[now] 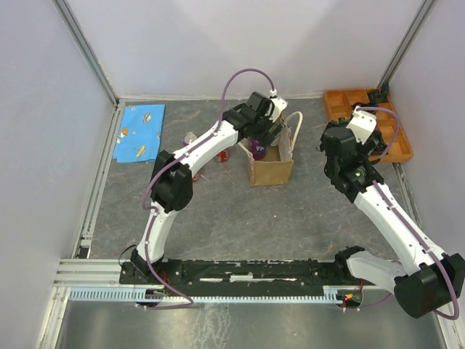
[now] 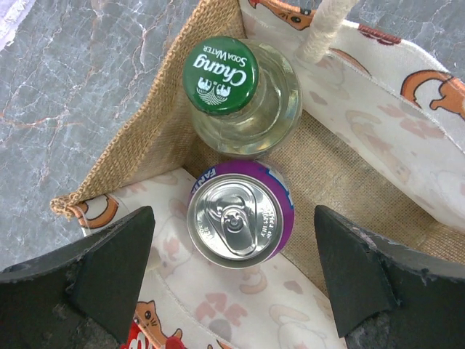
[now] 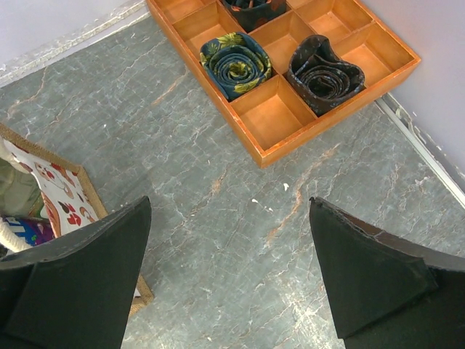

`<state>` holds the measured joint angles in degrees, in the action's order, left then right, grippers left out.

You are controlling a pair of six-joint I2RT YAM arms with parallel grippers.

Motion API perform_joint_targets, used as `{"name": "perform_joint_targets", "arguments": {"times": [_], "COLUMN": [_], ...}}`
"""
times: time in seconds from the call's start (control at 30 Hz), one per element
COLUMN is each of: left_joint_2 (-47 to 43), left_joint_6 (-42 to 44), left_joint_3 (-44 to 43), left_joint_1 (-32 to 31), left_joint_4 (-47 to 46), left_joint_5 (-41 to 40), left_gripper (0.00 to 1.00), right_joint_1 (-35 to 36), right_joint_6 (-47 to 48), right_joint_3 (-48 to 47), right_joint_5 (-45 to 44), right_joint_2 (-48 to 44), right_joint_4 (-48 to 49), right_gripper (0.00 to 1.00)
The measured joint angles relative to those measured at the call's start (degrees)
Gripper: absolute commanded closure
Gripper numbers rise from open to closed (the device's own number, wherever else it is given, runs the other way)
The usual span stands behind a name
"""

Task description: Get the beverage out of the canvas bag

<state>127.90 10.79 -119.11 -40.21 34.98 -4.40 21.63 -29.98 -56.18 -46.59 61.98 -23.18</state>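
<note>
Beverages sit inside the canvas bag (image 2: 145, 138): Fanta can (image 2: 236, 225) centred under your left claw (image 2: 234, 215), spread wide and empty; Chang soda bottle (image 2: 251, 102) at 12 o'clock. Drop straight, staying inside bag walls.

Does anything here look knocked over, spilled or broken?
Nothing stands out. The canvas bag stands upright, and the green-capped bottle and purple can sit upright inside it, both sealed. The rolled fabrics lie neatly in the orange tray. No spill shows on the table.
</note>
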Motion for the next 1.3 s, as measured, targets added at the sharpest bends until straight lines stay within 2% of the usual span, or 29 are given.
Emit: {"name": "perform_joint_targets", "arguments": {"times": [0.67, 0.87, 0.93, 1.13, 1.3], "left_joint_2": [3.74, 3.76, 3.74, 3.5, 3.23], "left_joint_6": [-0.37, -0.68, -0.74, -0.79, -0.81], "left_joint_3": [-0.17, 0.44, 0.72, 1.44, 2.1], "left_joint_1": [-0.04, 0.0, 0.02, 0.02, 0.0], "left_joint_4": [-0.85, -1.62, -1.95, -2.6, -3.26], "left_joint_5": [1.18, 1.49, 1.79, 1.81, 1.73], "left_gripper": [0.12, 0.38, 0.42, 0.36, 0.36], "right_joint_1": [0.0, 0.0, 0.0, 0.0, 0.0], "right_joint_6": [0.0, 0.0, 0.0, 0.02, 0.07], "right_joint_3": [0.0, 0.0, 0.0, 0.0, 0.0], "right_joint_5": [0.02, 0.0, 0.0, 0.0, 0.0], "right_joint_2": [0.04, 0.15, 0.37, 0.74, 0.74], "right_joint_4": [0.0, 0.0, 0.02, 0.02, 0.09], "right_gripper": [0.03, 0.03, 0.03, 0.03, 0.03]}}
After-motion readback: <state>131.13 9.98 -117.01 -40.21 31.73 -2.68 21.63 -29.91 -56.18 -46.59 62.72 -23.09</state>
